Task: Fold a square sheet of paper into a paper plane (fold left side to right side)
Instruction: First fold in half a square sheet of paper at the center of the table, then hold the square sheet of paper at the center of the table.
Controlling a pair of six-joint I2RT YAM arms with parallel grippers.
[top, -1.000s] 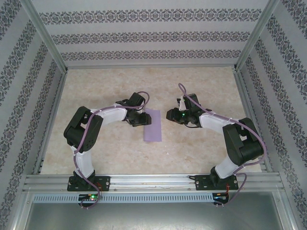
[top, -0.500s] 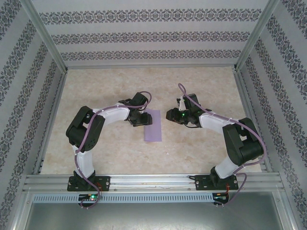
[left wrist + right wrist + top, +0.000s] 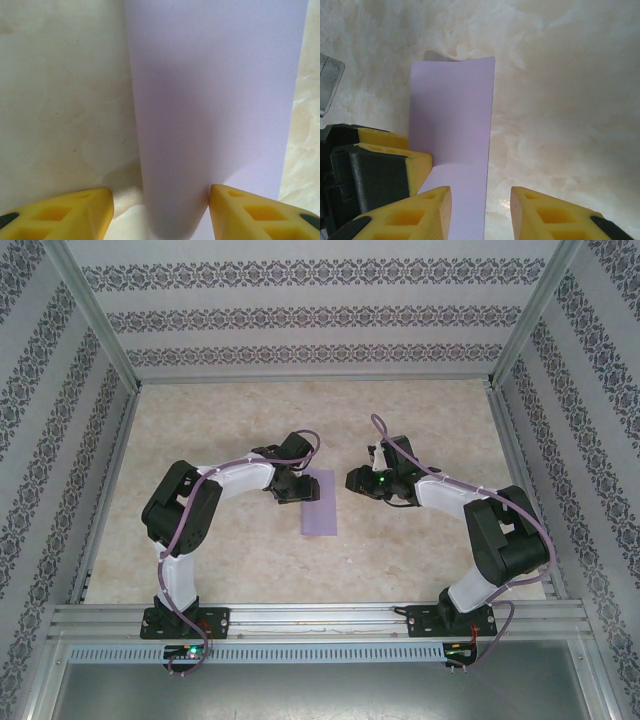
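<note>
On marbled worktop (image 3: 420, 420), matte lilac square sheet of paper (image 3: 319, 502) lies folded, a narrow rectangle; left fingers (image 3: 75, 215) and right fingers (image 3: 550, 215) parted, empty.

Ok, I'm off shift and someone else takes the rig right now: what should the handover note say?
The left claw is open, jaws astride the folded left edge of the sheet of paper, not pinching it.
The right claw is open at the sheet's right edge, holding nothing.
Paper: lies on the table between the arms as a narrow doubled strip.
Done: the left side looks folded over to the right.
Left: the fold edge looks rounded, so the crease probably needs pressing; nose and wing folds are not yet made.
</note>
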